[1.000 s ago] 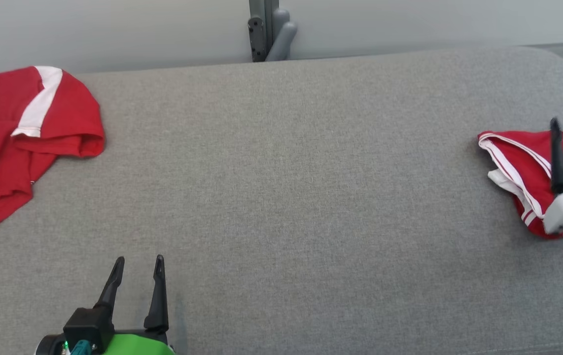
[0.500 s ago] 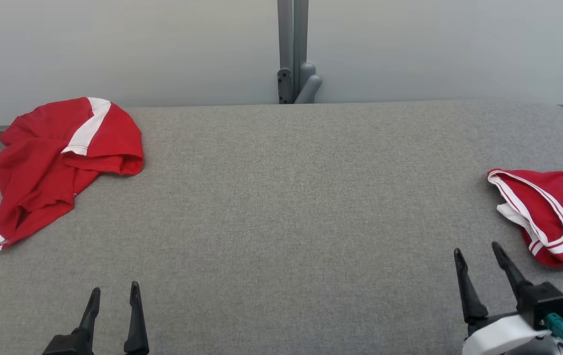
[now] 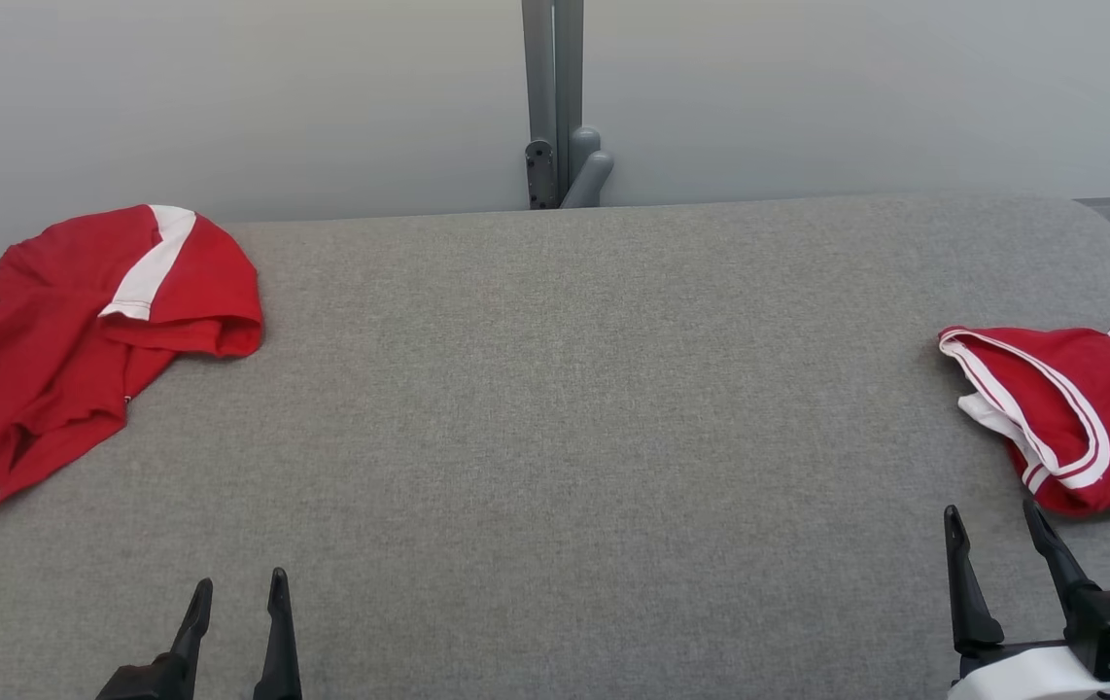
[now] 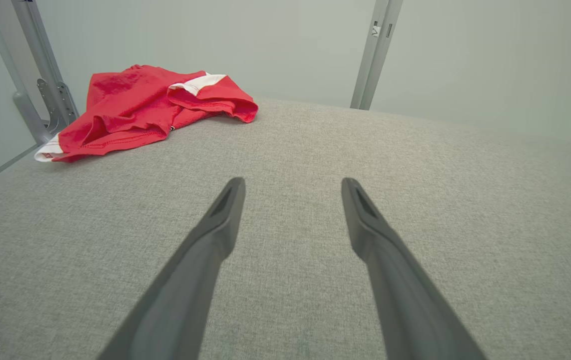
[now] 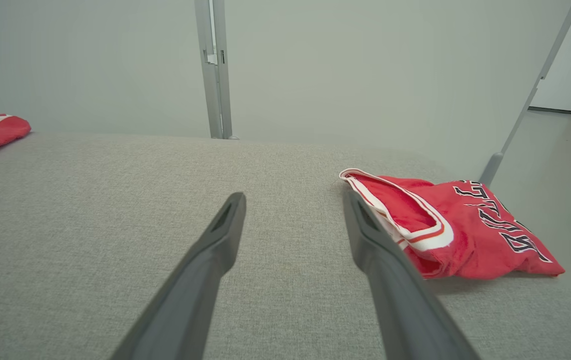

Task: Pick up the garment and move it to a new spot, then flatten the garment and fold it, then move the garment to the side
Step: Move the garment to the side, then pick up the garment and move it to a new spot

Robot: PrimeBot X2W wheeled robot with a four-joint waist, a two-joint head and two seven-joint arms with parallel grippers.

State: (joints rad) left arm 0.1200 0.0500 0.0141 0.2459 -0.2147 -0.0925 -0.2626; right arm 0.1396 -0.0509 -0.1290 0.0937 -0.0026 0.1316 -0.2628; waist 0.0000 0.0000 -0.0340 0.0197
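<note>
Both pincers, the left pincer [image 3: 240, 580] and the right pincer [image 3: 990, 508], are spread and empty at the near edge of the grey counter [image 3: 565, 408]. The crumpled red shirt [image 3: 79, 340] lies far left. Its length runs from near-left to far-right, and the left arm looks nearer. The lettered jersey [image 3: 1070, 418], just beyond the right pincer, seems already folded.

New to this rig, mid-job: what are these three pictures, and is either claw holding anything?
It is a two-armed robot. The wide picture comes from its head, looking down on a grey padded surface. The other two come from wrist cameras, looking along each arm's two dark fingers. The left gripper and right gripper are both open, holding nothing. A crumpled red shirt with a white stripe lies far left; a red jersey with lettering lies at the right.
</note>
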